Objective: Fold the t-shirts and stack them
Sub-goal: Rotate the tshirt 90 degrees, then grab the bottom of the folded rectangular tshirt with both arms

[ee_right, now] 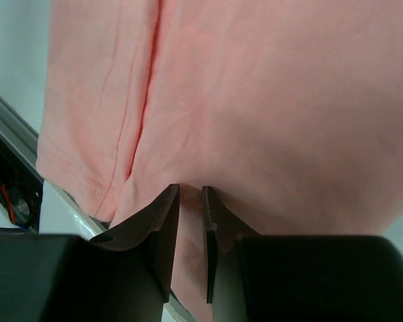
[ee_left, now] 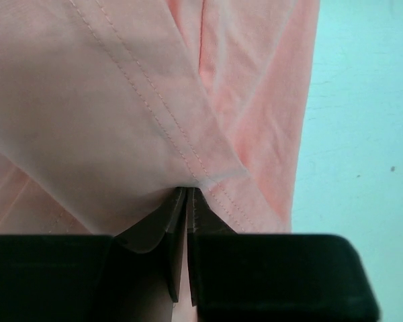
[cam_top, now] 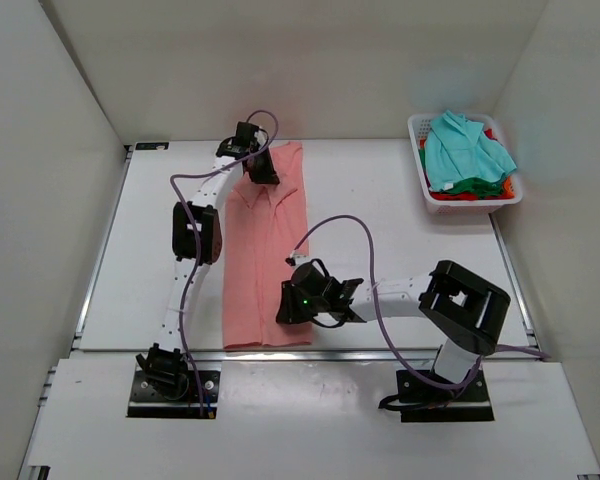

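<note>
A salmon-pink t-shirt (cam_top: 270, 260) lies as a long narrow strip down the middle of the white table. My left gripper (cam_top: 262, 172) sits at its far end, near the collar, shut on a stitched fold of the cloth (ee_left: 121, 100); its fingertips (ee_left: 189, 191) stand almost together. At the near end, by the hem, my right gripper (cam_top: 292, 303) is part open at the pink cloth (ee_right: 255, 100), which fills the narrow gap between its fingertips (ee_right: 191, 190). More t-shirts lie in a heap at the back right: teal (cam_top: 465, 148) on top, green (cam_top: 483, 185) and red (cam_top: 450, 196) under it.
The white plastic basket (cam_top: 414, 128) holding the heap stands at the back right corner. White walls close in the table on the left, back and right. A metal rail (ee_right: 13, 134) runs along the table's near edge just below the shirt's hem.
</note>
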Robot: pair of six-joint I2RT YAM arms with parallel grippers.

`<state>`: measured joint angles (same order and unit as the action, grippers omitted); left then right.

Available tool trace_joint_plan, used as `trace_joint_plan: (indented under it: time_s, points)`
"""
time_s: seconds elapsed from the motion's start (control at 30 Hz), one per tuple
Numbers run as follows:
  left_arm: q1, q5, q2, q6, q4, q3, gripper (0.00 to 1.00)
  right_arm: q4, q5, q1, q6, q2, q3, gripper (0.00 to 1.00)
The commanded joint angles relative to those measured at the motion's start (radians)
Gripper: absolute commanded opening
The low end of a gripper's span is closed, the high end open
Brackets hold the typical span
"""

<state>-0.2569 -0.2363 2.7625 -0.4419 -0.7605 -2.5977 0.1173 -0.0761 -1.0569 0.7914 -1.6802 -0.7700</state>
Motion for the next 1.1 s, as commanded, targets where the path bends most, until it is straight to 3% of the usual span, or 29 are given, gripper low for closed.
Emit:
trace_joint_plan:
  time_s: [0.0,0.13,0.2,0.3,0.37,0.5,0.57,0.7,0.77,0.9,1.07]
  points:
    - [-0.008,-0.057,-0.017,0.026,0.043,0.071,0.18,-0.102,-0.002,-0.017,-0.056,-0.084,0.023,0.19]
    - [-0.002,-0.22,-0.055,-0.047,0.038,-0.119,0.29,-0.116,0.021,0.003,-0.222,-0.046,-0.027,0.26]
    - [0.011,-0.287,-0.145,-0.111,0.105,-0.087,0.3,-0.11,0.001,0.018,-0.296,-0.001,-0.043,0.29]
    - [0.041,-0.308,-0.361,-0.161,0.223,0.078,0.33,-0.169,0.047,0.023,-0.391,0.053,-0.106,0.35]
    - [0.07,-0.296,-0.496,-0.17,0.25,0.25,0.34,-0.221,0.076,0.02,-0.441,0.088,-0.149,0.37]
    - [0.125,-0.259,-0.806,-0.069,0.126,0.6,0.35,-0.324,0.186,0.051,-0.4,0.157,-0.151,0.4]
    - [0.104,-0.158,-1.02,0.015,0.096,0.904,0.36,-0.361,0.191,0.101,-0.313,0.223,-0.129,0.41]
    - [0.015,-0.028,-1.347,0.019,0.122,1.424,0.35,-0.393,0.168,0.149,-0.137,0.322,-0.036,0.39]
    - [-0.04,0.024,-1.508,-0.01,0.119,1.572,0.36,-0.409,0.16,0.141,-0.091,0.356,-0.002,0.37]
    - [-0.174,0.137,-1.679,-0.079,0.09,1.802,0.37,-0.45,0.179,0.089,0.009,0.39,0.035,0.38]
    - [-0.173,0.121,-1.944,-0.205,0.066,2.019,0.37,-0.438,0.176,0.012,0.117,0.389,0.078,0.4]
